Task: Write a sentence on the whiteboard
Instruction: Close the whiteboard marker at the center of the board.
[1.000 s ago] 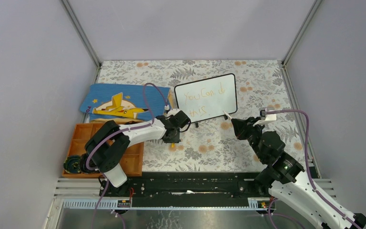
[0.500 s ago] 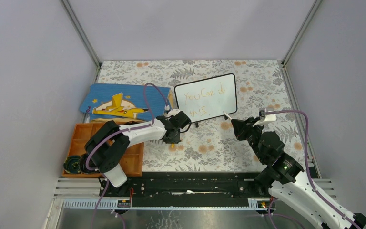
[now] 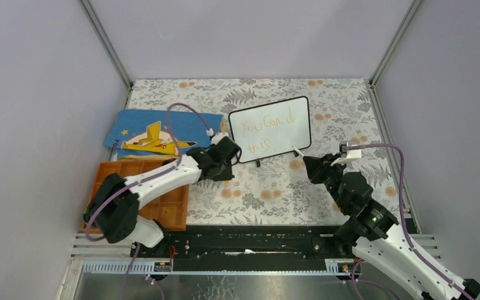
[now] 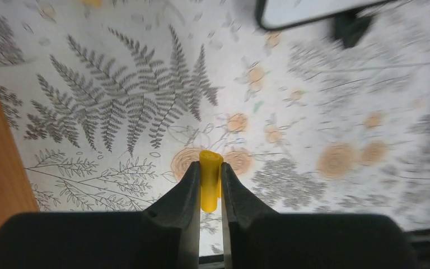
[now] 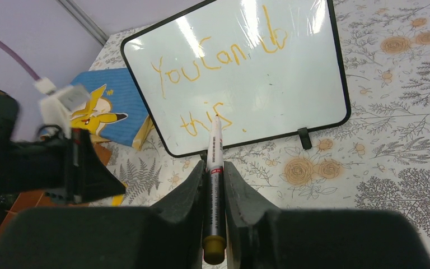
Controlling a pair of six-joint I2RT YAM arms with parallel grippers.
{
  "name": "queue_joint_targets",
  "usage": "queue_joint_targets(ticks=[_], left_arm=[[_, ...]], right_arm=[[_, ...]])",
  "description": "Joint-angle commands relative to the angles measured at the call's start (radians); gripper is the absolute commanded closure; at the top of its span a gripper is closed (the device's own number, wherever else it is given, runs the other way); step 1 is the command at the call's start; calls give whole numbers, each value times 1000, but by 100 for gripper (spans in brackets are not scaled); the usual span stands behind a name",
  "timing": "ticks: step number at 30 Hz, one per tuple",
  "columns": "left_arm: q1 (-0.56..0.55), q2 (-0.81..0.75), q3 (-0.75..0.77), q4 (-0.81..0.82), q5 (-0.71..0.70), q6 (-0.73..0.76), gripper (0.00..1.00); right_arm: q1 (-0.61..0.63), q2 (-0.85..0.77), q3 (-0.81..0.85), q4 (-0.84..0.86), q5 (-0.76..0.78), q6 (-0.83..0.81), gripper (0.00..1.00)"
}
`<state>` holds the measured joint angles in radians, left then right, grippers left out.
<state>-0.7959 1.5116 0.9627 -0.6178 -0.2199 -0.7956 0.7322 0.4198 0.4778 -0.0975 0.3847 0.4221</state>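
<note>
Whiteboard [image 3: 270, 128] upright, sentence [image 5: 201, 64] on it; right fingers [image 5: 243, 193] clamping the marker [image 5: 215, 162] just before it, left fingers [image 4: 182, 190] pinching the yellow cap [image 4: 210, 179] near its corner, so stray tip contact could smear or topple it.

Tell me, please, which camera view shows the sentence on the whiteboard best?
The right wrist view: the sentence reads clearly, close up, on the whiteboard. Top external shows it small and faint; left wrist catches only a blurred board corner.
</note>
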Motion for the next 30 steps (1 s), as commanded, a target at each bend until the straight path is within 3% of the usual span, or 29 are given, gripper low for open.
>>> queue_joint_targets(ticks=[1, 8, 19, 22, 25, 30], left_arm=[[50, -176, 74, 6, -17, 24, 100], [167, -407, 56, 274, 76, 97, 100], [295, -557, -6, 775, 334, 71, 100], [320, -585, -24, 879, 378, 17, 100], [339, -612, -49, 978, 399, -46, 100], [355, -641, -41, 1098, 405, -126, 100]], right_arm=[[6, 14, 61, 66, 14, -51, 100], [6, 108, 134, 250, -53, -134, 100], [19, 389, 321, 598, -203, -202, 100], [125, 444, 352, 733, -128, -316, 100], [261, 502, 370, 919, -37, -528, 100], [395, 572, 380, 1109, 1, -728, 100]])
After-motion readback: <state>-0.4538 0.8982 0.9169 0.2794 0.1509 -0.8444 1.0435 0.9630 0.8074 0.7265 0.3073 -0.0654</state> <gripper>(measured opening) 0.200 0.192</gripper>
